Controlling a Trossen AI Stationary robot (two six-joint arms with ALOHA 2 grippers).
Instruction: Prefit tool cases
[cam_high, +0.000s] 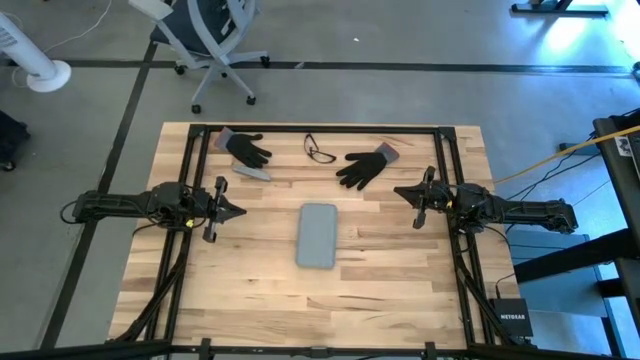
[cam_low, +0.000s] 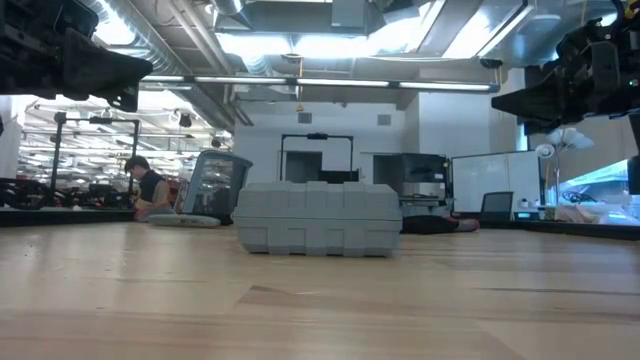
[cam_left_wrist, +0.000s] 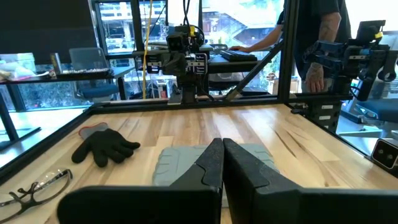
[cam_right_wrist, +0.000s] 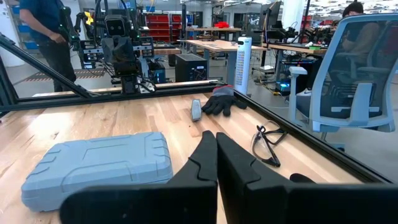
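A workshop floor with a swivel chair and a fan lies around the pale wooden bench (cam_high: 390, 280), which has a black frame on its top. The left tool (cam_high: 238, 210) hangs over the bench's left side with its two fingers pressed together and nothing between them, pointing toward the middle. The right tool (cam_high: 400, 190) faces it from the right side, fingers likewise together and empty. Between them, near the middle of the bench and a little toward its front edge, lies the tool case (cam_high: 318, 235), shut and flat, well apart from both tools. Beyond it, toward the far edge, rest two black gloves (cam_high: 248, 148), a slim grey bar (cam_high: 252, 171) and a pair of glasses (cam_high: 320, 151).

The case looks like stiff moulded plastic, ribbed on its lid, probably light if empty and smooth enough to slide on the wood. I would judge the long edges the best place to grip, with one tool steadying it while the other works the seam.
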